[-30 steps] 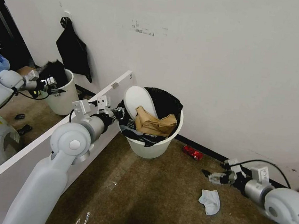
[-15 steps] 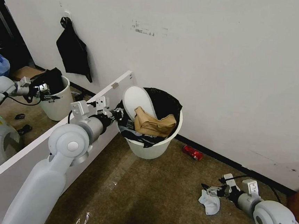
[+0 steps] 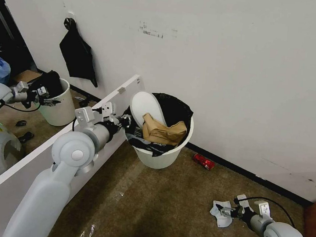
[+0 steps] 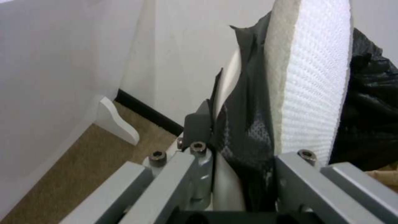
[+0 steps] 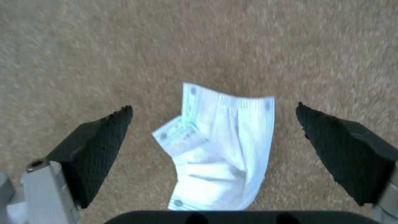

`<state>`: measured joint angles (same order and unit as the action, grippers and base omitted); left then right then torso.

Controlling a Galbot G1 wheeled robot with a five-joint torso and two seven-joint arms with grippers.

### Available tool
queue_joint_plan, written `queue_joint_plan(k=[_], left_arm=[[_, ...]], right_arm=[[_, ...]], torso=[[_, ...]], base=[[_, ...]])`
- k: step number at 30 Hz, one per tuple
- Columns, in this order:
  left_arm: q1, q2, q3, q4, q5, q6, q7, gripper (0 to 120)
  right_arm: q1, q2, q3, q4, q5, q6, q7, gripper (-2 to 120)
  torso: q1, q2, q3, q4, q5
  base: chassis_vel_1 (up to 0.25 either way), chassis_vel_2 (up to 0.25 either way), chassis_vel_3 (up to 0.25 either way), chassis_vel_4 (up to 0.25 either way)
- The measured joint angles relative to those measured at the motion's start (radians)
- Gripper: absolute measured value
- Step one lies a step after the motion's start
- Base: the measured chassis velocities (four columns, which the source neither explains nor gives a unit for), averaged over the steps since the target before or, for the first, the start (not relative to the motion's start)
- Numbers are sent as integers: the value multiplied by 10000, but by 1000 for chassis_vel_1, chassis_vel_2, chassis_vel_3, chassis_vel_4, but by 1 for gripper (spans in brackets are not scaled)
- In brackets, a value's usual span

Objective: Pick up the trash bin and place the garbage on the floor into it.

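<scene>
The trash bin (image 3: 162, 156), white with a black bag over its rim, stands by the wall on the floor (image 3: 150, 206). It holds a white slipper (image 3: 145, 104) and tan crumpled paper (image 3: 163, 132). My left gripper (image 3: 125, 121) is shut on the bin's near-left rim; in the left wrist view its jaws pinch the rim and bag (image 4: 244, 124) beside the slipper (image 4: 315, 77). My right gripper (image 3: 220, 211) hangs open, low over a crumpled white piece of garbage (image 3: 221, 218). In the right wrist view that piece (image 5: 224, 149) lies between the fingers (image 5: 99, 143). A crushed red can (image 3: 203, 161) lies by the skirting.
A low white partition stands along the left, with another robot arm and another bin beyond it. A black bag (image 3: 77, 54) hangs on the left. A clear plastic scrap (image 3: 87, 234) lies on the near carpet. The black skirting (image 3: 242, 172) runs under the wall.
My right arm has drawn back and dropped low, bringing its open gripper down over the white piece on the carpet. The left gripper and the bin have stayed put.
</scene>
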<state>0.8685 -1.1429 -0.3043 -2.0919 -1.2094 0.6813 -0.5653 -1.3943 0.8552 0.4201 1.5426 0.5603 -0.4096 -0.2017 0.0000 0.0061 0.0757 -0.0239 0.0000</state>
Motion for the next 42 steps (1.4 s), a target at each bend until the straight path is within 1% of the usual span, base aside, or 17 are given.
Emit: queue_joint_plan(k=[5, 10, 19, 23, 31, 33, 34, 36, 37, 39, 40, 42], left_arm=[[23, -4, -4, 9, 14, 0, 0, 4], [36, -30, 6, 60, 48, -2, -1, 4], [37, -46, 39, 171, 79, -8, 20, 4], [7, -114, 118, 248, 155, -20, 67, 4], [-2, -104, 102, 308, 181, -30, 109, 4], [-13, -109, 97, 333, 187, -33, 123, 4], [-13, -109, 97, 333, 187, -33, 123, 4], [-33, -151, 102, 366, 204, -36, 139, 4], [-33, -151, 102, 366, 204, -36, 139, 4], [-36, -176, 130, 406, 272, -52, 197, 4], [-36, -176, 130, 406, 272, -52, 197, 4], [-44, -187, 137, 439, 309, -58, 225, 4]], right_arm=[[216, 159, -119, -489, -120, 99, -85, 100], [725, 553, -425, -1271, -379, 225, -135, 100], [1206, 828, -504, -1898, -669, 372, -258, 100], [1556, 1094, -596, -2233, -773, 381, -275, 100], [1800, 1240, -736, -2565, -932, 476, -296, 99], [1849, 1270, -789, -2653, -1008, 479, -365, 90], [1849, 1270, -789, -2653, -1008, 479, -365, 90], [1899, 1324, -815, -2747, -1084, 479, -460, 80], [1899, 1324, -815, -2747, -1084, 479, -460, 80], [1938, 1376, -817, -2869, -1166, 490, -559, 68], [1938, 1376, -817, -2869, -1166, 490, -559, 68], [1940, 1396, -812, -2957, -1232, 542, -642, 58]], torso=[[0, 0, 0, -1, 0], [0, 1, 0, 1, 1], [0, 0, 0, 0, -1], [0, 1, 0, 1, 0], [0, 0, 0, 0, -1], [0, 0, 1, 0, -1], [0, 0, 1, 0, -1], [0, 0, 0, 0, 0], [0, 0, 0, 0, 0], [0, 0, 0, 0, -1], [0, 0, 0, 0, -1], [0, 0, 0, 0, 0]], base=[[0, 0, 0, 0], [0, 0, 0, 0], [0, 0, 0, 0], [0, 0, 0, 0], [0, 0, 0, 0], [0, 0, 0, 0], [0, 0, 0, 0], [0, 0, 0, 0], [0, 0, 0, 0], [0, 0, 0, 0], [0, 0, 0, 0], [0, 0, 0, 0]])
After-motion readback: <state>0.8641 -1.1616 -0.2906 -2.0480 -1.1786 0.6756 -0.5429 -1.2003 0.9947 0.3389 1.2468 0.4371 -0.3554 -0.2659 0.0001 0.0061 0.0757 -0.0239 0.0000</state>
